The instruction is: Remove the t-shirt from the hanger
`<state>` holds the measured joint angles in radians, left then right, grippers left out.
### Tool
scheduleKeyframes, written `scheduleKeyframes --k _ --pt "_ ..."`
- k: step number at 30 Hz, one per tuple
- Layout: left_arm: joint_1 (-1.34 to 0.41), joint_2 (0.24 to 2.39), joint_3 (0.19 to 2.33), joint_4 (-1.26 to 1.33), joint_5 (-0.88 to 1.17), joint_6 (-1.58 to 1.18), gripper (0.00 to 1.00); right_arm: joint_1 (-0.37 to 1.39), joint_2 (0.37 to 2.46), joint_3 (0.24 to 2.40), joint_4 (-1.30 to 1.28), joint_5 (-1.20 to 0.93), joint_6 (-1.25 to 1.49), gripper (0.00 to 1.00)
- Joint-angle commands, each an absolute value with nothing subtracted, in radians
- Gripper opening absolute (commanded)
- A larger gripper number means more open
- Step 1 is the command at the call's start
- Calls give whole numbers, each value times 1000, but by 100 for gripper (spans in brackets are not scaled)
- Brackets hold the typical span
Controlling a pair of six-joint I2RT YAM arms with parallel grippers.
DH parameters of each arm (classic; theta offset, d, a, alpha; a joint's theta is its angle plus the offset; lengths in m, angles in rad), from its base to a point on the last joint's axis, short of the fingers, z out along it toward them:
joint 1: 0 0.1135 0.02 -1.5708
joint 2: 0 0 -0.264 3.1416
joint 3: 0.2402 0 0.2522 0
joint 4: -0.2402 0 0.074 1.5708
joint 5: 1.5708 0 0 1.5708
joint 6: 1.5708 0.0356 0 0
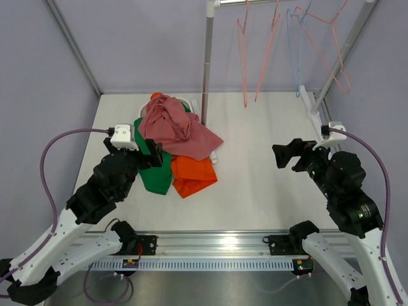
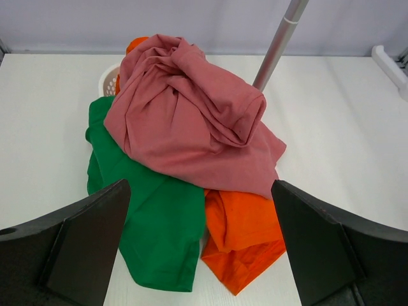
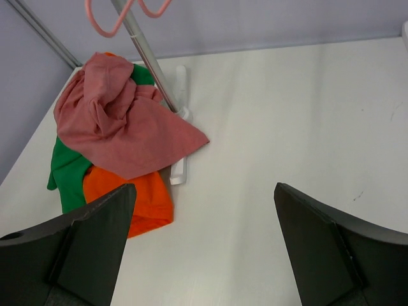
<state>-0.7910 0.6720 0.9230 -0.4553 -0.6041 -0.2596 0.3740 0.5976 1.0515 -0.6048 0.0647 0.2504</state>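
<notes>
1. The t-shirt point(image 1: 175, 127) is of a dusty pink colour, plain, and strongly crumpled, with many deep folds and one flat flap spread out towards the right.
2. It lies on the white surface point(image 1: 255, 185) at the far left, on top of a pile of clothes, just beside the foot of the metal pole point(image 1: 206, 64) of the rack.
3. The hangers point(image 1: 243, 70), pink and blue, hang from the rail above at the far side, well apart from the t-shirt.
4. Under the t-shirt there is a green garment point(image 1: 155, 172) on the left and an orange garment point(image 1: 194, 175) on the right. Both come out at the near edge of the pile and touch each other.
5. A white basket point(image 2: 108, 80) with small holes in its wall shows at the far left of the pile in the left wrist view.
6. The clothes cover the basket almost completely, so I cannot tell what is inside it and what only lies over its rim. A small piece of orange cloth shows just behind the t-shirt at that place.
7. The left hand point(image 1: 153, 153) is just beside the near left edge of the pile, over the green garment. Its two fingers stand wide apart and hold nothing.
8. The right hand point(image 1: 287, 153) is at the right side of the surface, well apart from the pile. Its fingers are also spread wide and it grips nothing.
</notes>
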Motion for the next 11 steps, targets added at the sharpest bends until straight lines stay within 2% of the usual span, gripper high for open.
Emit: scheduleKeyframes --k 1,11 --pt "-796 646 922 -433 -594 -281 99 379 577 1035 -626 80 268 99" --pt "-795 673 940 -466 -589 -299 99 379 537 991 -594 94 276 100"
